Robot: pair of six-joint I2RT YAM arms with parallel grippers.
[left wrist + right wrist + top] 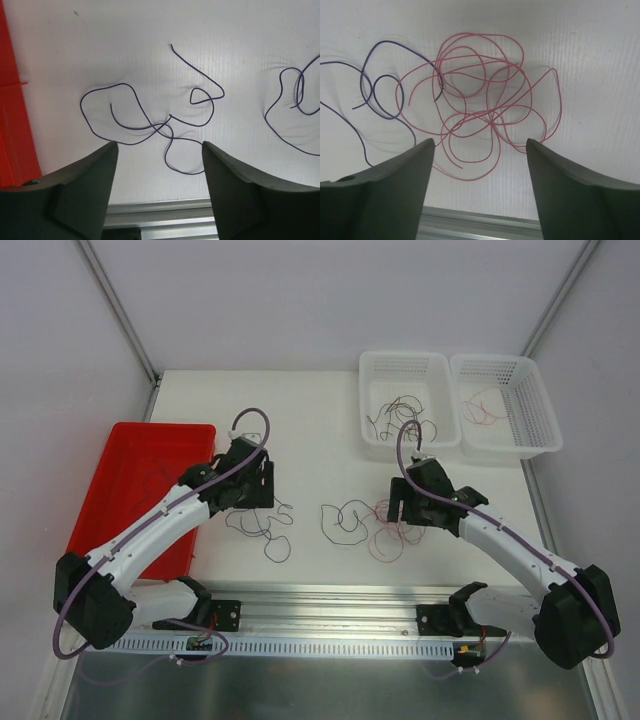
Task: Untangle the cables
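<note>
Right now both pincers hang spread w/ nothing btwn the fingers. The left gripper (160, 145) is over a loose purple cable (162, 127). The right gripper (480, 142) is over the pink tangle (480, 90), w/ a second purple strand (390, 41) crossing its left side. All three lie flat on the white table (310, 420), btwn the arms.

Handling: wires look hair-thin, v. light, limp but springy. They'll prob. curl back and slide rather than stay put, and a tug on one loop likely drags the whole bunch. Best hold, imo, is a free end or outer loop, e.g. the pink end at the bunch's near edge, pinched right at the table surface. Skip the dense middle.

Room: open table on the far side and btwn the arms. The red tray (100, 490) sits close on the left and the white baskets (365, 400) far right. The metal rail (330, 595) runs near the cables on the near side, so lift up and away from it.
</note>
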